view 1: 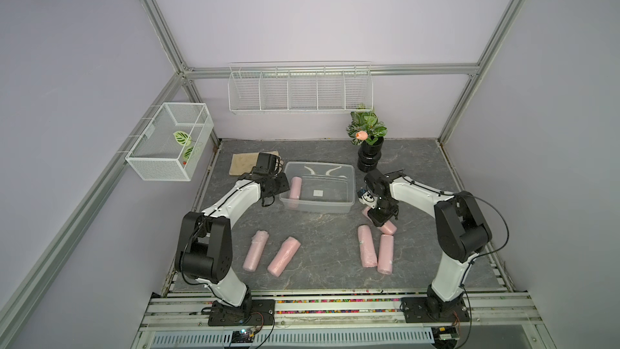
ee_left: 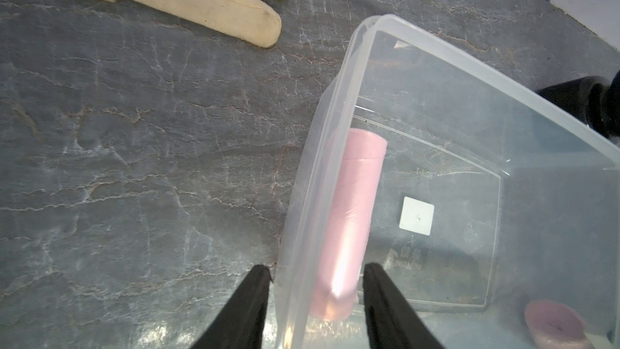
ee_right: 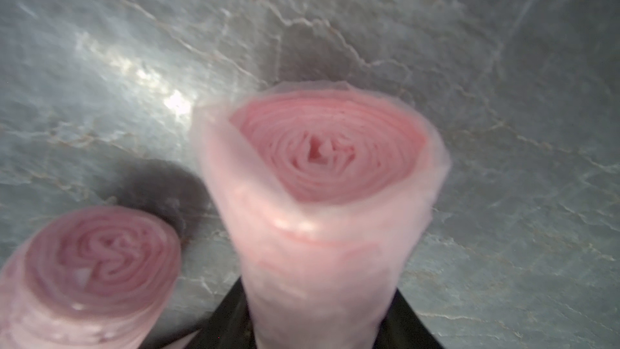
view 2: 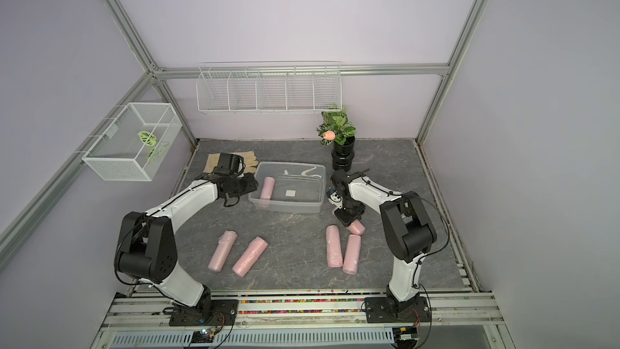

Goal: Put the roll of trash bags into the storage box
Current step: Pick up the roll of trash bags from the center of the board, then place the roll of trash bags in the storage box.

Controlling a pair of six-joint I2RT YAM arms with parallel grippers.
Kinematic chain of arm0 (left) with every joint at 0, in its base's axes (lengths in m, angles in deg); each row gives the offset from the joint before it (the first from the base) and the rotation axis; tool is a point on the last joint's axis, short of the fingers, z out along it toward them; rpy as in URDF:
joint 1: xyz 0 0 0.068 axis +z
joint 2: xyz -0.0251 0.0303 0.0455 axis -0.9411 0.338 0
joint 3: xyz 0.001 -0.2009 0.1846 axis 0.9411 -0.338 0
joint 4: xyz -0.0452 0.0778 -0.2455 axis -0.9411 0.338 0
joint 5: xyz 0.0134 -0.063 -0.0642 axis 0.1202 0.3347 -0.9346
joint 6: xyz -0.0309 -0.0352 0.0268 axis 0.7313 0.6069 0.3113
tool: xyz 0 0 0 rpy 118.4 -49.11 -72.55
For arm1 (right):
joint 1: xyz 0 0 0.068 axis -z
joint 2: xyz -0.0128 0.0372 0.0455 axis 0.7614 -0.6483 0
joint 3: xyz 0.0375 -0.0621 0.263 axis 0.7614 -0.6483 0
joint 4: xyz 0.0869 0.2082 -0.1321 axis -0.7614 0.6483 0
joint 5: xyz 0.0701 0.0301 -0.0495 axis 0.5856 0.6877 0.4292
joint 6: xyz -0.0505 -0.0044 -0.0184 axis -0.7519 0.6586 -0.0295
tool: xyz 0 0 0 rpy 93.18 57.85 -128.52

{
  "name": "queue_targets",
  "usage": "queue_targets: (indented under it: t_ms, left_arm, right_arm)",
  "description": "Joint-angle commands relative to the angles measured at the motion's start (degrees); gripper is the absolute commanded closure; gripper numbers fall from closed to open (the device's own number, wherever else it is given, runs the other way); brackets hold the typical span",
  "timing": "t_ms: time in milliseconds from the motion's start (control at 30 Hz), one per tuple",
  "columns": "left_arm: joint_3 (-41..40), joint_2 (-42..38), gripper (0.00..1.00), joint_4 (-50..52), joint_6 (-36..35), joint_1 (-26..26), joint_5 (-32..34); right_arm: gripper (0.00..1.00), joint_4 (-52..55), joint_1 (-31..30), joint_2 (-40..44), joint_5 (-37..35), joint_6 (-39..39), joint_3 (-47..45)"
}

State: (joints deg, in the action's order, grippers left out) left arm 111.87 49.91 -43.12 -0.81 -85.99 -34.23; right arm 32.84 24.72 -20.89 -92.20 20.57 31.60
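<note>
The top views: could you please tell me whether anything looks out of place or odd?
Yes: a soiled cream glove lies flat on the table near the storage box, unrelated to the pink rolls. Two loose green leaves sit in the wall-mounted mesh basket, away from the plant.

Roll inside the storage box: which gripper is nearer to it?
Left. The left gripper hovers open over that roll at the storage box wall; the right gripper is outside the box's opposite side, closing on a second roll.
</note>
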Motion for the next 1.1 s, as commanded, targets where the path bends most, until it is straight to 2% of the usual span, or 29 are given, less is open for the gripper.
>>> queue_targets:
  t_ms: [0,200,433,533,633,867,1067]
  left_arm:
    - [2.1,-0.3,0.5,1.6,-0.7,0.2,1.7]
    - [4.4,-1.0,0.49,2.1,-0.8,1.7,1.7]
    - [8.6,0.6,0.48,3.7,-1.8,4.8,2.8]
    - [10.3,2.1,0.48,3.3,-2.1,6.2,2.5]
    - [13.1,5.3,0.48,3.3,-3.3,7.4,0.8]
    - [17.6,13.3,0.49,2.5,-5.5,7.6,-5.8]
    - [16.3,14.7,0.49,0.9,-4.5,7.6,-8.4]
  right_arm:
    - [0.51,1.3,1.2,3.3,0.0,1.7,-0.6]
    - [0.51,5.0,2.1,6.6,1.4,4.4,2.3]
    - [0.53,9.5,2.5,11.9,4.5,10.4,11.4]
    - [0.53,11.5,2.5,12.7,8.0,13.0,17.8]
    - [0.53,10.6,2.5,12.3,15.3,15.7,23.4]
    - [0.55,-7.9,0.0,9.9,26.8,30.9,23.8]
    - [0.55,-19.0,-5.2,-0.6,27.7,40.0,29.3]
